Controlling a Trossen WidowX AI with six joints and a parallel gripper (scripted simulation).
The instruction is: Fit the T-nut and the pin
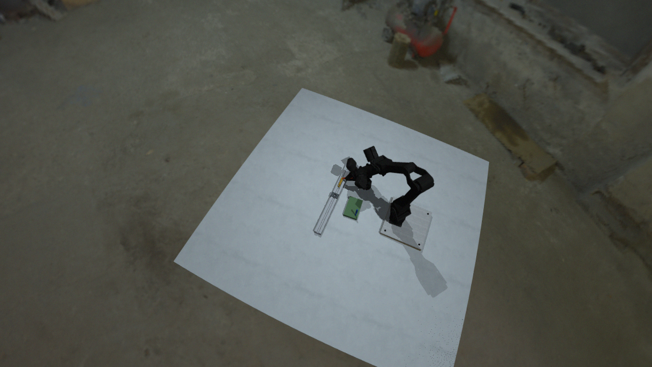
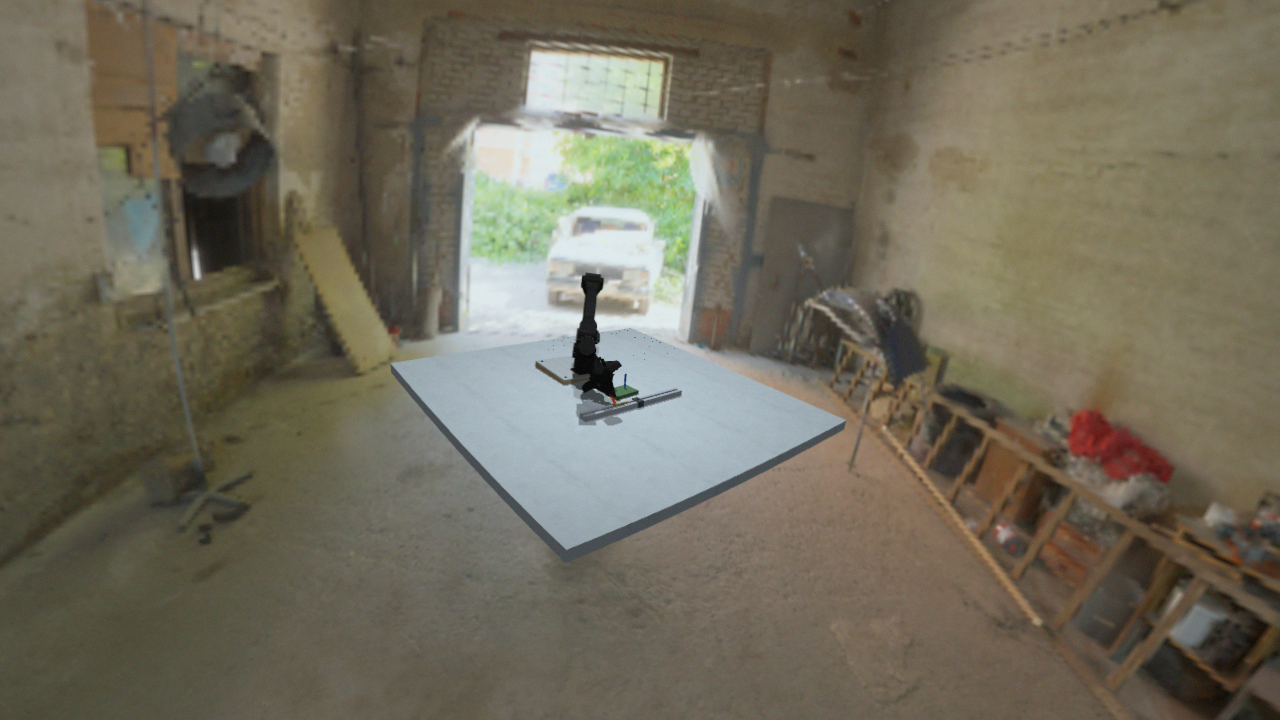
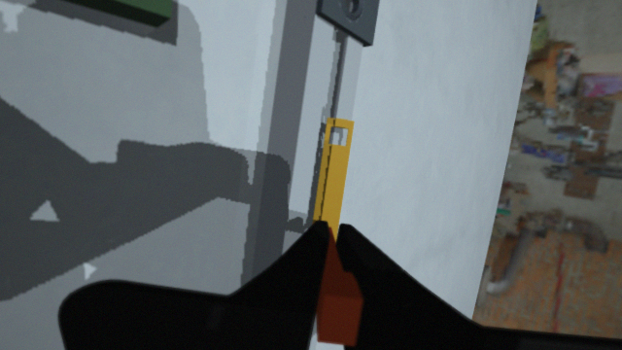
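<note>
Rail of bare aluminum (image 1: 324,213) (image 2: 662,395) (image 3: 296,73) lies farthest left of the working pieces in the top view, flat on the pale tabletop (image 1: 255,205) (image 2: 572,474) (image 3: 428,146). The dark bracket (image 1: 331,194) (image 2: 639,402) (image 3: 362,31) sits across the rail, its round hole facing up. The brass T-nut (image 1: 340,183) (image 3: 335,185) is over the rail, short of the bracket, its long side running roughly along the slot. It appears to be above the slot rather than down in it, though the wrist view leaves the height uncertain. The orange handle (image 1: 343,178) (image 2: 614,402) (image 3: 340,311) is clamped in the gripper (image 1: 345,179) (image 2: 613,396) (image 3: 331,232), fingertips nearly together at the rail. Beside the rail, on the robot's side, rests the green tray (image 1: 351,204) (image 2: 629,392) (image 3: 121,7), with the blue pin (image 1: 356,212) (image 2: 624,381) standing upright in it. Farther from the rail, the black arm (image 1: 400,167) (image 2: 588,313) rises from a light base plate (image 1: 426,218) (image 2: 550,368).
</note>
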